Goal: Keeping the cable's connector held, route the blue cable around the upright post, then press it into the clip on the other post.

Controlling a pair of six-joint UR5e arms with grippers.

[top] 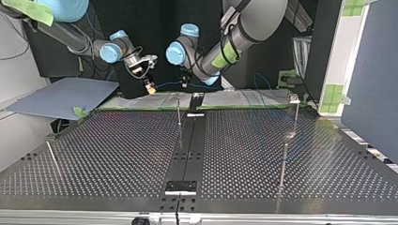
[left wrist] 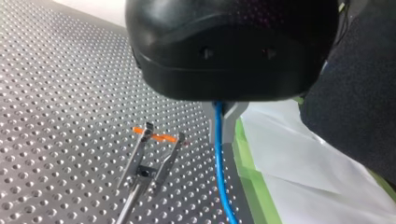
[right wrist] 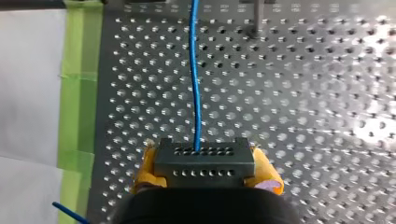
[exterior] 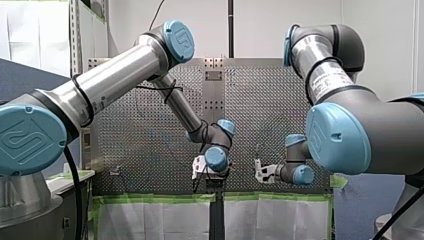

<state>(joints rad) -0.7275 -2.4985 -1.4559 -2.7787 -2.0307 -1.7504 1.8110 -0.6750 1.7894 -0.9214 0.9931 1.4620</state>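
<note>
The blue cable (top: 167,85) hangs stretched between my two grippers above the table's far edge. My right gripper (right wrist: 201,161), with yellow pads (right wrist: 145,169), is shut on the cable's dark connector block (right wrist: 205,173), and the cable (right wrist: 195,84) runs straight ahead of it. My left gripper (left wrist: 222,117) is shut on the cable (left wrist: 218,158), which drops away below its grey fingers (left wrist: 237,110). An upright post (top: 179,110) stands near the table's middle strip. A post with a clip on top (top: 294,100) stands at the top view's right.
A forked metal clip with an orange piece (left wrist: 150,156) sits on a metal post above the perforated plate beside the cable. Another post (top: 283,163) and a thin rod (top: 52,157) stand nearer the top view's camera. Green tape and white sheeting (right wrist: 77,93) border the plate.
</note>
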